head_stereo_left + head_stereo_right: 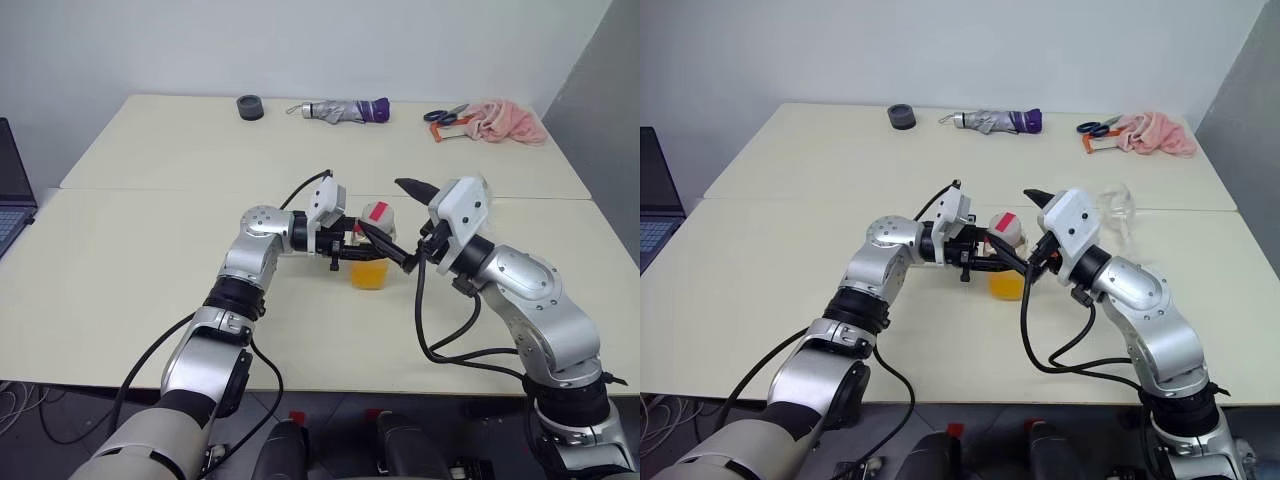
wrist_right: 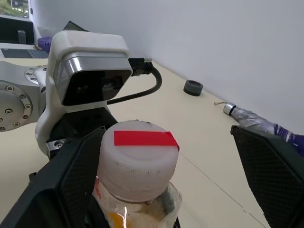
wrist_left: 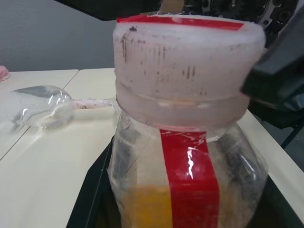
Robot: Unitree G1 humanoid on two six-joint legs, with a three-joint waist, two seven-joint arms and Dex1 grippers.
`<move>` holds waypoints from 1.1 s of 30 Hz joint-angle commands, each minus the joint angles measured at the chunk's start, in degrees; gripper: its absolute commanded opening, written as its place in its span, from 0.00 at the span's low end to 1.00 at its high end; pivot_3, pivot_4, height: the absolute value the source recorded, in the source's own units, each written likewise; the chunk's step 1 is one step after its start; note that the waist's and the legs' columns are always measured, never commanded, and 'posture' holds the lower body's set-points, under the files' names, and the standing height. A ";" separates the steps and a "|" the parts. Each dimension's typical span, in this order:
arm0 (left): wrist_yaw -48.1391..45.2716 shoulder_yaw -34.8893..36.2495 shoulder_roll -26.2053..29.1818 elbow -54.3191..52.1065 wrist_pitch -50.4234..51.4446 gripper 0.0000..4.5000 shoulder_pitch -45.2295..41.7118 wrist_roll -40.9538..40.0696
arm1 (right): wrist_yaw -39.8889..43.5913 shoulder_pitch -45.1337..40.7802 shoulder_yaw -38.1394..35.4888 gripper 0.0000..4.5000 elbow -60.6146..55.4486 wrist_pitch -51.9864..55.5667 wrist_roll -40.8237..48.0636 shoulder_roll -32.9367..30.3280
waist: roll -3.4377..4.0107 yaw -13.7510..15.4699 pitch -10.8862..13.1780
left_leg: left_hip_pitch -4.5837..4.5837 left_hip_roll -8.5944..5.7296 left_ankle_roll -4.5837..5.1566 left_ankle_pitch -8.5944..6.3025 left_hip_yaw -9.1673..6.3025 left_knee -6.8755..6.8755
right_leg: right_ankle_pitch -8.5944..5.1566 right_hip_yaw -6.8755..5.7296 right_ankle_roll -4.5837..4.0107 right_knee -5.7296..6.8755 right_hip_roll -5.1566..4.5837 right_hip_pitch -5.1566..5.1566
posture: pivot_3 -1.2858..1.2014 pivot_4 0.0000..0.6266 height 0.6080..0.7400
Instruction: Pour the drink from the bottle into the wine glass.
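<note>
The bottle [image 1: 371, 255] stands upright on the near table [image 1: 120, 300], a red stripe down its side, with orange drink [image 1: 370, 275] in its lower part. My left gripper [image 1: 362, 250] reaches in level from the left and is shut on the bottle's body. Its white cap [image 2: 137, 161] carries a red strip on top. My right gripper [image 1: 398, 225] is open, one finger on each side of the cap, apart from it. The wine glass [image 3: 40, 107] appears to lie on its side on the table beyond the bottle, partly hidden behind my right hand in the head views.
On the far table are a black round roll [image 1: 250, 107], a folded umbrella [image 1: 345, 110], scissors [image 1: 445, 115] and a pink cloth [image 1: 508, 121]. A laptop [image 1: 10, 195] sits at the left edge. A seam runs between the two tables.
</note>
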 commanded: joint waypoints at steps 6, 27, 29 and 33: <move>-0.57 0.29 0.81 -0.77 -2.53 0.39 -0.80 -0.19 | -1.75 0.45 -5.35 1.00 -2.97 1.87 2.10 -1.19 | 0.00 0.00 0.00 | 0.00 0.00 0.00 0.00 0.00 0.00 | 0.00 0.01 0.00 0.00 0.00 0.00 | 0.52 0.24 1.00; -0.70 0.47 1.04 -0.56 -2.77 0.39 -0.74 0.21 | 3.42 4.53 -7.24 1.00 -7.68 5.53 9.93 -6.98 | 0.00 0.02 0.00 | 0.00 -0.01 0.00 0.00 0.00 0.00 | 0.00 0.01 0.00 0.00 0.00 0.00 | 0.52 0.24 1.00; -0.72 0.51 1.05 -0.52 -2.81 0.39 -0.74 0.19 | 4.15 4.90 -7.59 1.00 -8.69 6.53 11.45 -8.02 | 0.00 0.00 0.00 | 0.00 -0.01 0.00 0.00 0.01 0.00 | 0.00 0.02 0.00 0.00 0.00 0.00 | 0.52 0.24 1.00; -0.73 0.59 1.06 -0.53 -2.73 0.39 -0.73 0.07 | 3.35 3.40 -6.48 1.00 -10.56 8.28 13.53 -7.80 | 0.00 -0.02 0.00 | 0.00 0.00 0.00 0.00 0.00 0.00 | 0.00 0.01 0.00 0.00 0.03 0.00 | 0.52 0.24 1.00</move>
